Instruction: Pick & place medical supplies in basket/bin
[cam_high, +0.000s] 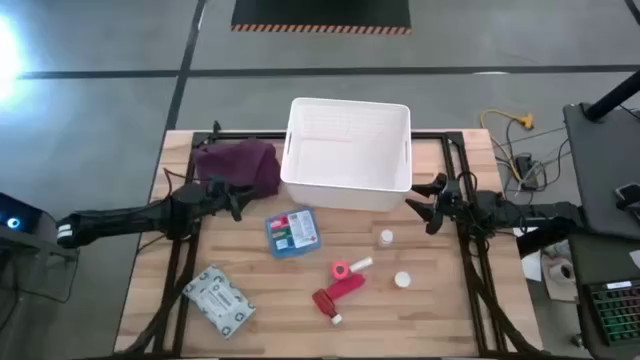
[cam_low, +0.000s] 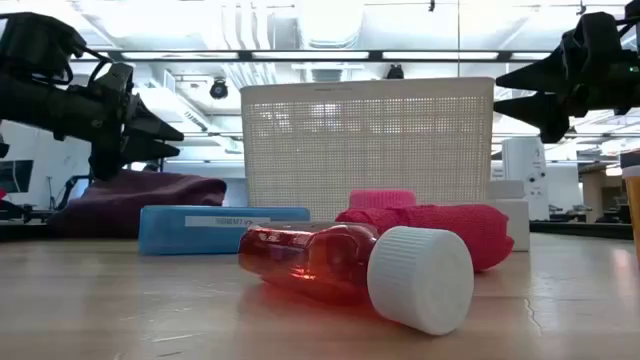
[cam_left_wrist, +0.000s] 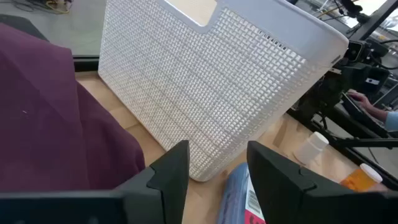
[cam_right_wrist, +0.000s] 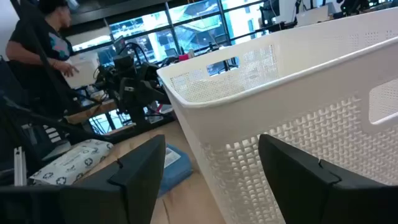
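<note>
Both end effectors, left (cam_high: 236, 200) and right (cam_high: 428, 207), agape, empty | I flank white basket (cam_high: 347, 155) at 9 and 3 | supplies untouched on tabletop (cam_high: 440, 300)

Left gripper (cam_high: 238, 199) and right gripper (cam_high: 428, 204) hover, jaws parted.

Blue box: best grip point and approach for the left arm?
Judgement: come straight down and pinch the blue box across its shorter width. It lies flat on the table, clear of the basket, edges free. The left gripper, open, hovers beside the maroon cloth, closer than the right gripper.
</note>
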